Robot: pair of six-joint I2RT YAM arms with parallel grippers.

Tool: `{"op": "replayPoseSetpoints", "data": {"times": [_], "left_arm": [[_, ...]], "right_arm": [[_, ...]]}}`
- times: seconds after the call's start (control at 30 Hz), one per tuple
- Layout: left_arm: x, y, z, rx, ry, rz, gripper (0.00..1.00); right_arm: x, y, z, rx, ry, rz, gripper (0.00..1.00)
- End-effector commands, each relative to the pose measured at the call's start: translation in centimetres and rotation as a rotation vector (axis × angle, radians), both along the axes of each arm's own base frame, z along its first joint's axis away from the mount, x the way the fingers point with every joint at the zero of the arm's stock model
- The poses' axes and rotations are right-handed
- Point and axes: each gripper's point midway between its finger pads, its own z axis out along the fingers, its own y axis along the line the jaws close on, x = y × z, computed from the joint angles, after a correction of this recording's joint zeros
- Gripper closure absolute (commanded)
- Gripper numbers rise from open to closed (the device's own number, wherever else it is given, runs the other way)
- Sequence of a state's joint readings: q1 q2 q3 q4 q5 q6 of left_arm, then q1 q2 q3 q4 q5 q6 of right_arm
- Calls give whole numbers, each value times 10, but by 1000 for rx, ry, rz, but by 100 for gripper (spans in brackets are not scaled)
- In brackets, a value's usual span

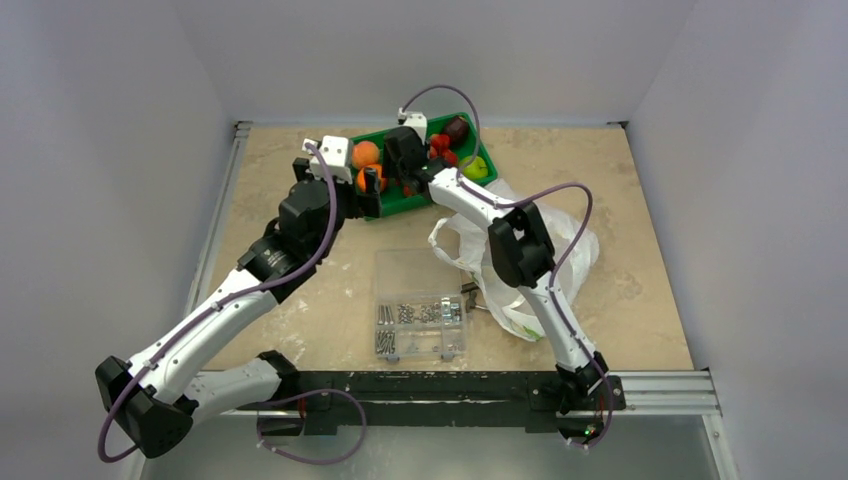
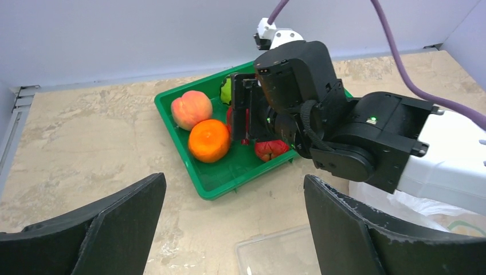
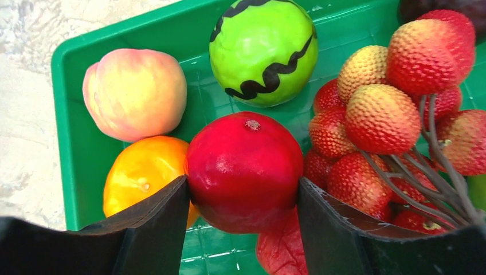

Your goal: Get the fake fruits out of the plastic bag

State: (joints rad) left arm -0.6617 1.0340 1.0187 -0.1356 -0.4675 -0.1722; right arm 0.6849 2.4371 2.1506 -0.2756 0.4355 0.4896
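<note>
My right gripper (image 3: 243,192) is opening around a glossy red apple (image 3: 243,169), one of the fake fruits, low inside the green tray (image 3: 69,143). Around it lie a peach (image 3: 134,94), an orange fruit (image 3: 140,172), a green ball with black stripes (image 3: 263,51) and a bunch of bumpy red fruits (image 3: 395,114). From above, the right gripper (image 1: 405,172) reaches over the tray (image 1: 395,208). The plastic bag (image 1: 575,245) lies crumpled on the table under the right arm. My left gripper (image 2: 235,229) hangs open and empty above the table, just in front of the tray's near corner (image 2: 209,192).
A clear box of screws (image 1: 420,300) sits in front of the tray. A yellow-green apple (image 1: 477,168) and a dark maroon fruit (image 1: 457,128) lie in the tray's right end. Walls enclose the table on three sides.
</note>
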Motion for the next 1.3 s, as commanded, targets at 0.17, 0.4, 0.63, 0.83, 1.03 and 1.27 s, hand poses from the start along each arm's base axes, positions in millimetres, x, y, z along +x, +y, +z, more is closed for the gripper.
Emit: {"op": "replayPoseSetpoints", "data": {"times": [0.17, 0.4, 0.63, 0.83, 1.03, 1.27], "left_arm": [[7, -5, 10, -27, -22, -18, 10], [8, -11, 6, -38, -6, -50, 10], [-15, -89, -3, -120, 66, -474, 9], [-43, -148, -20, -230, 225, -792, 9], [-45, -165, -45, -225, 345, -845, 10], [-59, -182, -66, -133, 424, -889, 32]], "right_arm": [[7, 5, 34, -31, -40, 49, 20], [-13, -11, 122, 8, -118, 60, 13], [-78, -58, 171, 66, -125, 62, 14], [-150, -115, 186, 112, -133, 44, 15], [-218, -176, 177, 145, -125, -11, 16], [-283, -235, 159, 108, -88, -51, 35]]}}
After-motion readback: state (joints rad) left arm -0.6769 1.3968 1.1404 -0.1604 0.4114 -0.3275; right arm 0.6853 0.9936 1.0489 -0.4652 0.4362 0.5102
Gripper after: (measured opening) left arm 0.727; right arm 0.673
